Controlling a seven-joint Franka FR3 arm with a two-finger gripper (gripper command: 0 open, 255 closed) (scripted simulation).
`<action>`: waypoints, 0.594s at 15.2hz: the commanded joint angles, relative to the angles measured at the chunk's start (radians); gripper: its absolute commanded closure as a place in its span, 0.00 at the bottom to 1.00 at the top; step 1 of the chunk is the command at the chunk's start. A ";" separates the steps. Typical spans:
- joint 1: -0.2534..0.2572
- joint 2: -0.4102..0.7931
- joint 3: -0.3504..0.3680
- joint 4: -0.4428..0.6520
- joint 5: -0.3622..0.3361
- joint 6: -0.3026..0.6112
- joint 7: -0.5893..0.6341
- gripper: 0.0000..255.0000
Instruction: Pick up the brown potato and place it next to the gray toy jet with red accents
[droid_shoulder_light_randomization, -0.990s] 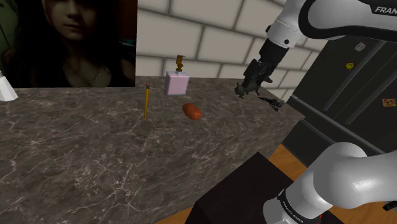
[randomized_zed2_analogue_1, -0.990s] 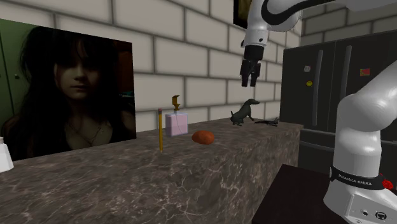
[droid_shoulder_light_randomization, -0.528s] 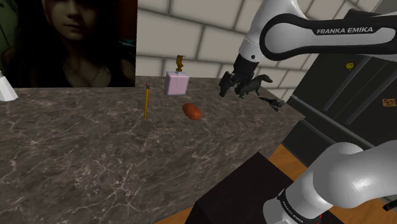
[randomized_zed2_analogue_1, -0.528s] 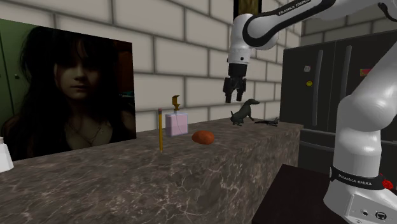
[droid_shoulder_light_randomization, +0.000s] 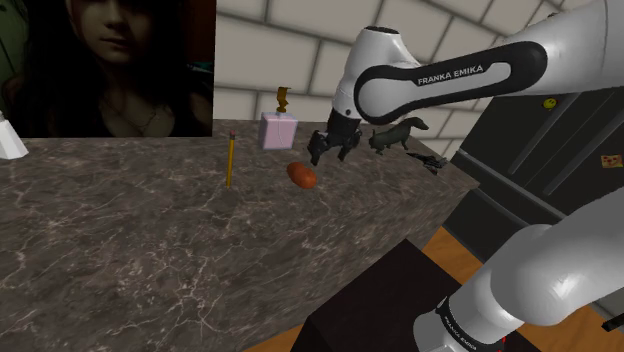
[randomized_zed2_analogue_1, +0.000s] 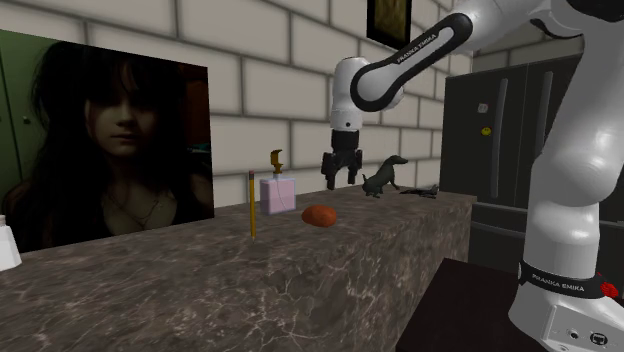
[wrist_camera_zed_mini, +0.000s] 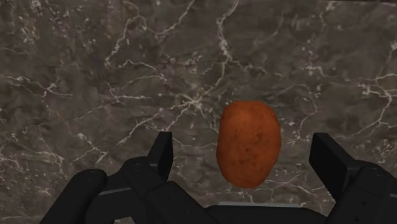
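Nearest in the shoulder view is the dark box of the stand (droid_shoulder_light_randomization: 385, 300), from which the white arm rises and bends over the table (droid_shoulder_light_randomization: 120, 250), a slab of dark grey stone with white veins. Further in on that surface a yellow pencil (droid_shoulder_light_randomization: 230, 160) stands upright, well apart from the other things.

Past the pencil lies the potato (droid_shoulder_light_randomization: 302, 175), on the bare stone and touched by nothing. It is a smooth, egg-shaped lump, orange-brown with faint darker speckles. It lies between the pencil and a dark animal figure (droid_shoulder_light_randomization: 395, 135).

The black hand (droid_shoulder_light_randomization: 330, 148) hovers just above the potato, pointing down at it. In the wrist view its two fingers (wrist_camera_zed_mini: 162, 151) are spread wide. The potato lies between them on the stone below, nearer to one finger than the other, and neither finger touches it.

Behind the potato, close to the wall, stands a pale pink box (droid_shoulder_light_randomization: 278, 131) with a small brown figure (droid_shoulder_light_randomization: 284, 99) showing above it. Towards the shoulder view's right, beyond the animal figure, a small dark toy jet (droid_shoulder_light_randomization: 432, 161) sits near the table's end, well apart from the potato; its colours are too small to tell.

Farthest back is a pale brick wall (droid_shoulder_light_randomization: 300, 55) with a large dim portrait (droid_shoulder_light_randomization: 100, 65) of a dark-haired woman leaning against it. Beyond the table's end stands a dark refrigerator (droid_shoulder_light_randomization: 560, 130) bearing small stickers.
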 joint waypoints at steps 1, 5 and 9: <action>-0.006 0.080 0.018 0.034 -0.027 0.040 0.052 0.00; -0.011 0.206 0.033 0.084 -0.081 0.103 0.130 0.00; -0.014 0.244 0.031 0.069 -0.101 0.154 0.143 0.00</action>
